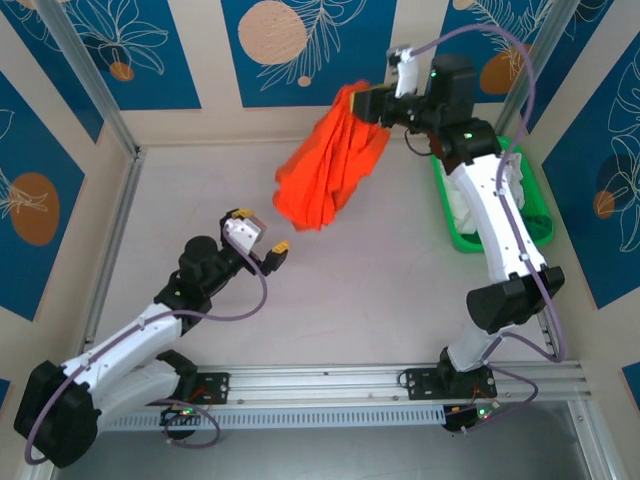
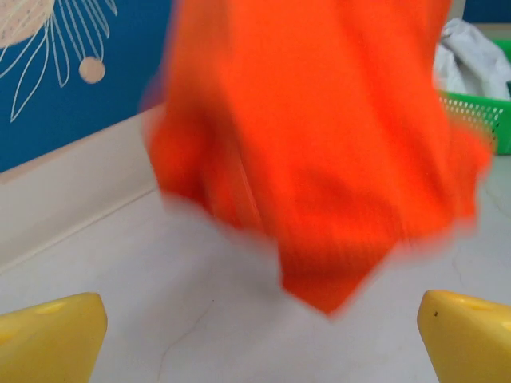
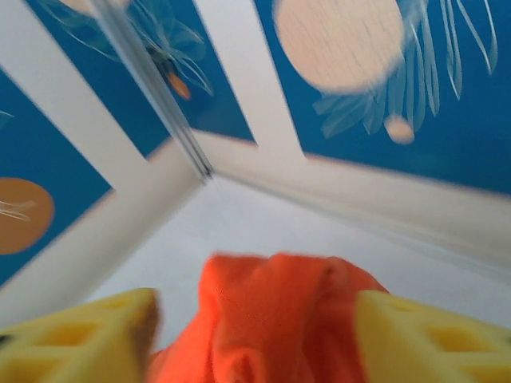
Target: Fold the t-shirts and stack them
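The left gripper (image 1: 262, 231) is held well above the table (image 1: 380, 290), jaws wide and empty. Up and right of it the orange-red t-shirt (image 1: 325, 170) hangs bunched, its long axis running down-left from the right gripper (image 3: 257, 335). That gripper's 2 fingers are spread, with cloth between them, apparently unpinched. The left arm is nearer the hanging tip. Farthest right, the white t-shirt (image 1: 458, 212) lies in the green tray (image 1: 450, 242).

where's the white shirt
In the green tray at the table's far right, partly under the right arm in the top view; the left wrist view shows the white shirt heaped above its rim.
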Controlling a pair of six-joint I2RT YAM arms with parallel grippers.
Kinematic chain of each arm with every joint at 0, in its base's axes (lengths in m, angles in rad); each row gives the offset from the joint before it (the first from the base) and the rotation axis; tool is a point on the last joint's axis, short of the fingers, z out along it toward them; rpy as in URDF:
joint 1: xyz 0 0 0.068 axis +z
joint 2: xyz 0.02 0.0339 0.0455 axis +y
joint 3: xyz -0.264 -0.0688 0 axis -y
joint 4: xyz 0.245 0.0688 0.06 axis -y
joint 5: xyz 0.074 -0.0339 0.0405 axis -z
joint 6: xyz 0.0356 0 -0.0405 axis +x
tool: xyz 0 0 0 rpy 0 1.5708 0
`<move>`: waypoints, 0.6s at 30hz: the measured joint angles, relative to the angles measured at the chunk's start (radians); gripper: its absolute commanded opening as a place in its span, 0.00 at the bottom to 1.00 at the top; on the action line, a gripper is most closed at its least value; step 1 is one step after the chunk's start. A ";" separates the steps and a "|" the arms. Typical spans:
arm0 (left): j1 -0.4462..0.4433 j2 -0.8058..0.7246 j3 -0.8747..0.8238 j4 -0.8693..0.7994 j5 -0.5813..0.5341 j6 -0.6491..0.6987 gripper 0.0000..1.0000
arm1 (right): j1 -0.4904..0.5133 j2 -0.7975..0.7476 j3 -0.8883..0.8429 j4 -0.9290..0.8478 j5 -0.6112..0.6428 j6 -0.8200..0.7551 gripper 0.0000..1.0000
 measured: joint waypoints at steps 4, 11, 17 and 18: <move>0.000 -0.024 -0.035 -0.055 -0.022 -0.026 1.00 | -0.013 -0.005 -0.200 0.012 0.101 0.023 0.88; 0.000 0.188 0.015 -0.126 -0.133 -0.310 1.00 | 0.001 -0.028 -0.499 0.054 0.180 0.085 0.87; -0.018 0.417 0.209 -0.373 -0.268 -0.676 1.00 | 0.071 -0.029 -0.698 0.111 0.235 0.175 0.84; -0.022 0.426 0.216 -0.401 -0.277 -0.732 1.00 | 0.078 -0.027 -0.718 0.112 0.243 0.189 0.83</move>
